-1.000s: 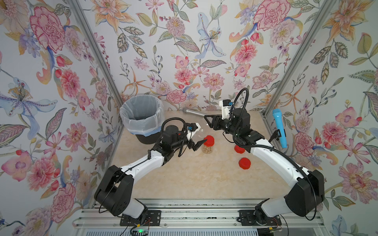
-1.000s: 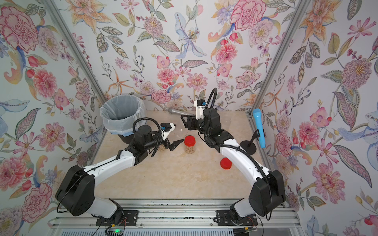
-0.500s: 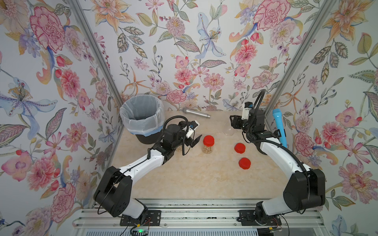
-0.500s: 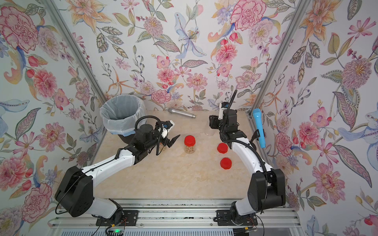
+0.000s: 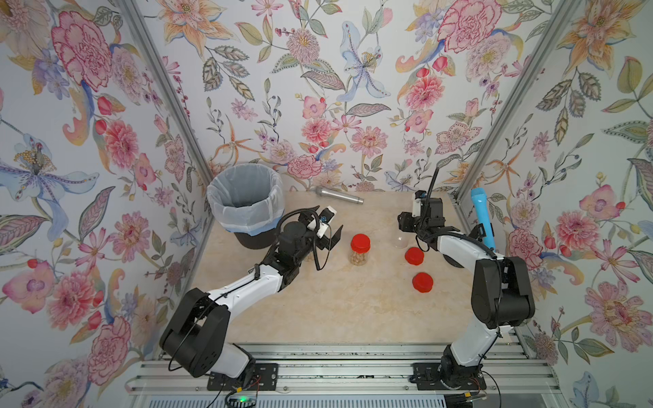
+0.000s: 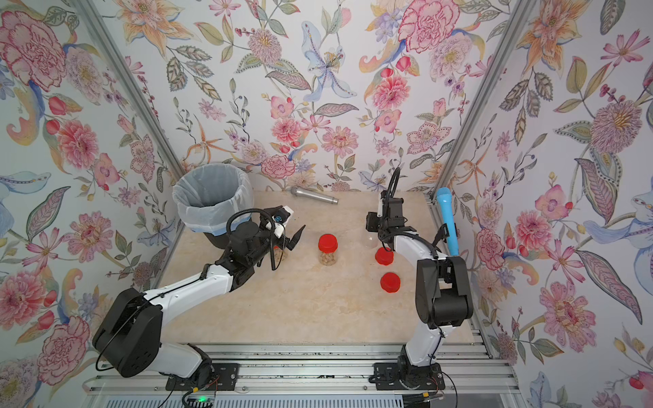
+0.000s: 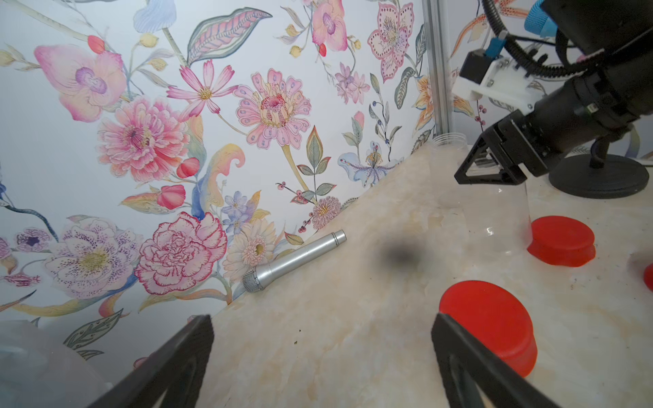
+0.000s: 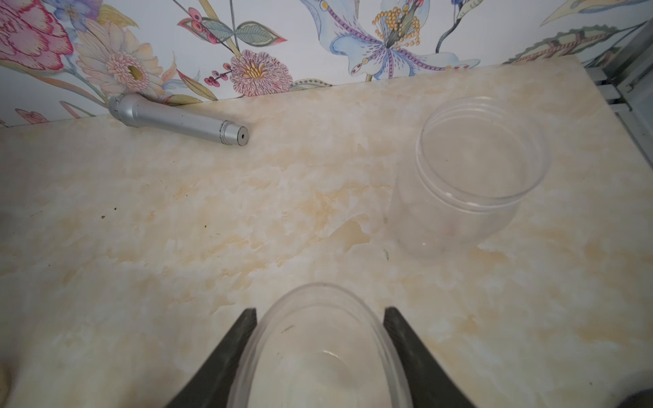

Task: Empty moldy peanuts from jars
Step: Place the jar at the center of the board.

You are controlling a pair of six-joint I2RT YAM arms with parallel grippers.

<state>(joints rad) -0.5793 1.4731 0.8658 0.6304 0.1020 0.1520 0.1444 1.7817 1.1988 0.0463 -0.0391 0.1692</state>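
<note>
In the last second our right end effector [image 8: 318, 314] has swung from the middle to the far right of the tabletop [image 8: 176, 247], still clenched on an emptied jar [image 8: 319, 353], beside another empty jar [image 8: 473, 176]. Our left end effector [image 7: 321, 318] stays released and holds nothing. Moldy peanuts [image 5: 359, 258] wait in the capped jar [image 5: 360, 243] at the centre, so we judge it comes next.

No legible text, label, brand, number or sign anywhere, none readable on the capped jar [image 5: 360, 249], empty jar [image 8: 318, 353], red lids [image 5: 422, 282], lined bin [image 5: 226, 212] at ten o'clock, silver microphone [image 5: 339, 195] at twelve
</note>
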